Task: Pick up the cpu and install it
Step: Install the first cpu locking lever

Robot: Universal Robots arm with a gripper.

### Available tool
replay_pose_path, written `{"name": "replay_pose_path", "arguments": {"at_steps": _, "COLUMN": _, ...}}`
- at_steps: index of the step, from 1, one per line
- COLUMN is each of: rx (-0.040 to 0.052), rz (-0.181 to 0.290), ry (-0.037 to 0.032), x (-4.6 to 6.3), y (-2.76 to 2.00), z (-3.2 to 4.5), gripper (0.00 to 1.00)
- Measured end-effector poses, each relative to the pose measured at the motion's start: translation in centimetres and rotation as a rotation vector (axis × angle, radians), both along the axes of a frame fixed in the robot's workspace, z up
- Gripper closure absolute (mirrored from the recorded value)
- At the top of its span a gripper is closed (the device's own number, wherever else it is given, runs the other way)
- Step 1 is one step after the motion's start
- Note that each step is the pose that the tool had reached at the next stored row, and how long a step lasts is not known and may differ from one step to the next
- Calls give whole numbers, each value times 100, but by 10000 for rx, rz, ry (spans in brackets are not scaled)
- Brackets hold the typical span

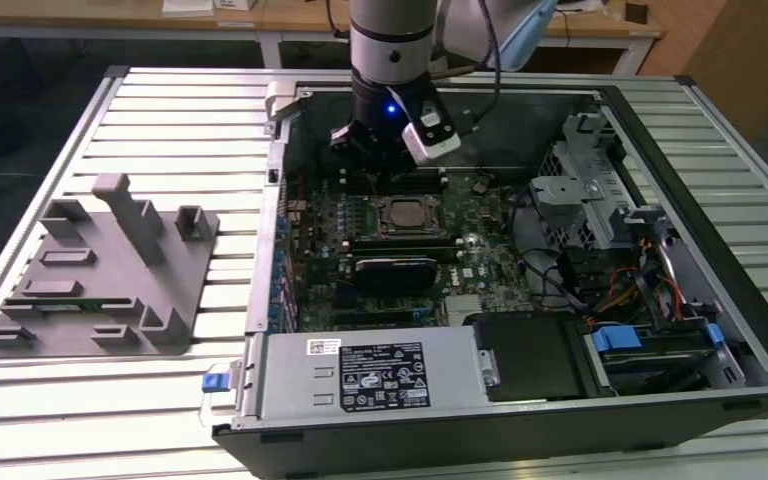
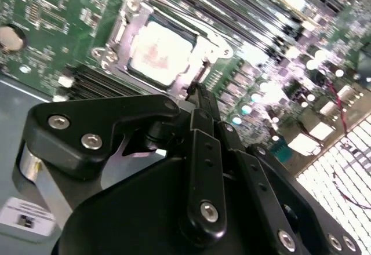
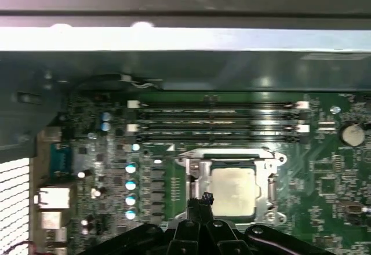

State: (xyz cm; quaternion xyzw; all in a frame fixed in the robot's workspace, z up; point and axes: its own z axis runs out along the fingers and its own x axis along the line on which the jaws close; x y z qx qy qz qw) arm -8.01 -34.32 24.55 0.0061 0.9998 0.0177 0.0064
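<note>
The cpu [image 3: 233, 190] is a flat square w/ a pale silver top, seated in the metal-framed socket [image 3: 271, 190] on the motherboard [image 1: 491, 275]. Gripper [image 3: 202, 199] hovers just beside the socket's edge, fingers pressed together, holding nothing. Memory slots [image 3: 217, 119] run near the socket; the case wall [image 3: 185, 64] lies beyond them.

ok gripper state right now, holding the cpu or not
gripper: shut, holding nothing; the cpu sits in the socket just beyond its fingertips.

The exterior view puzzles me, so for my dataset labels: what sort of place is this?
Probably a robotics lab or test bench: an open computer case lies on a slatted metal table, a grey fixture block beside it, wooden desks behind.
</note>
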Motion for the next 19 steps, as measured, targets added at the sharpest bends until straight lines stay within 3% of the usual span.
{"name": "replay_pose_path", "arguments": {"at_steps": 14, "rx": 31, "rz": -1, "ry": -9, "x": -270, "y": 0, "z": -1, "gripper": 89}}
{"name": "replay_pose_path", "arguments": {"at_steps": 16, "rx": 130, "rz": 1, "ry": -10, "x": -283, "y": -1, "z": -2, "gripper": 89}}
{"name": "replay_pose_path", "arguments": {"at_steps": 19, "rx": 482, "rz": 0, "ry": -9, "x": -297, "y": -2, "z": -2, "gripper": 89}}
